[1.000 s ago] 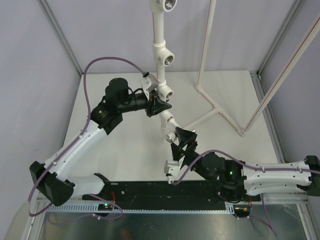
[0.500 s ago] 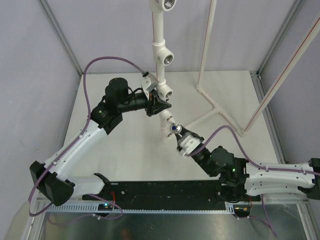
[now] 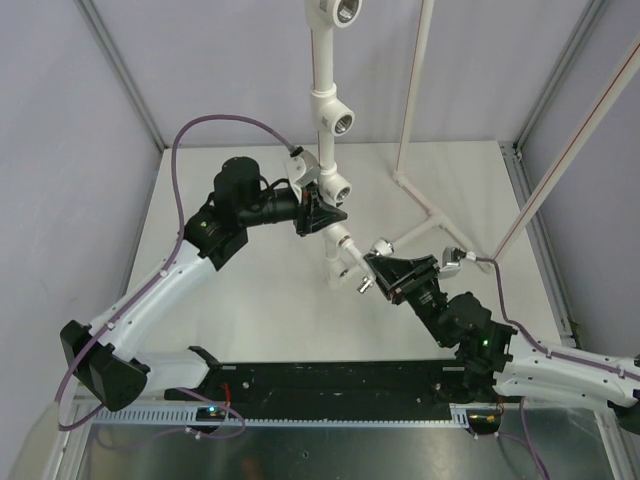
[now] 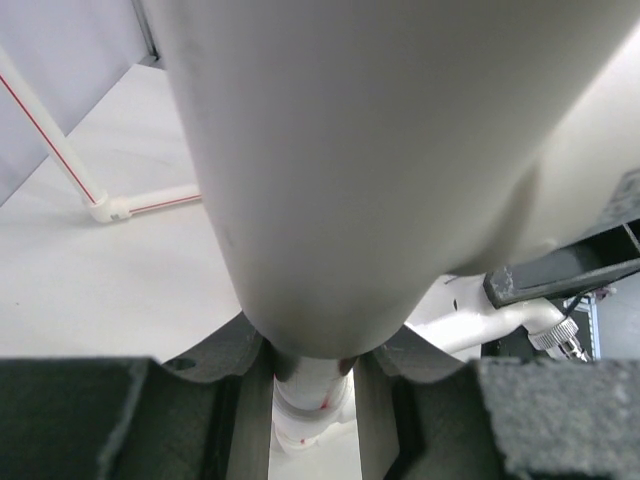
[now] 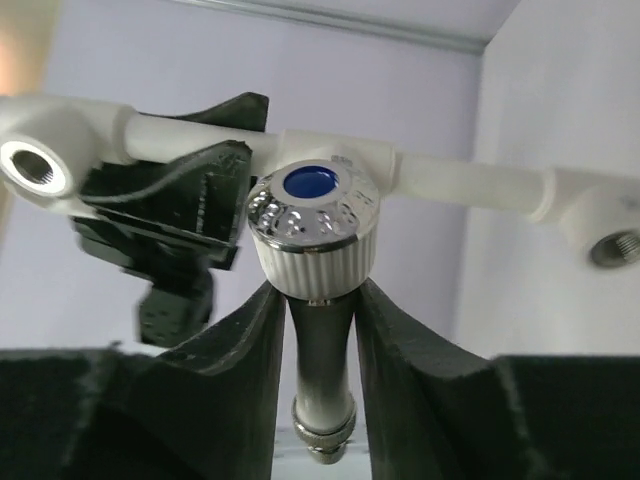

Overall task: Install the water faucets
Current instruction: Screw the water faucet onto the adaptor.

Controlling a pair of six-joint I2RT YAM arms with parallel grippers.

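Observation:
A water faucet (image 5: 322,340) stands upright between my right gripper's (image 5: 320,385) dark fingers, its ribbed white knob with a blue centre on top and its metal threaded end below. From above, the right gripper (image 3: 374,268) holds the faucet (image 3: 380,246) just right of the lowest tee socket (image 3: 346,243) of the long white pipe frame (image 3: 324,70). My left gripper (image 3: 318,215) is shut on that pipe just above this socket. The pipe (image 4: 350,150) fills the left wrist view, with the left gripper (image 4: 312,410) clamped round it.
Further threaded tee sockets (image 3: 342,123) sit higher on the pipe, and two show behind the faucet (image 5: 35,165) (image 5: 612,246). A thin white tube frame with a red stripe (image 3: 437,216) stands at the back right. Grey walls close in the table.
My right gripper has shut on the faucet, turned its wrist over and swung up and right of the lowest socket. The pipe and left gripper shifted slightly right.

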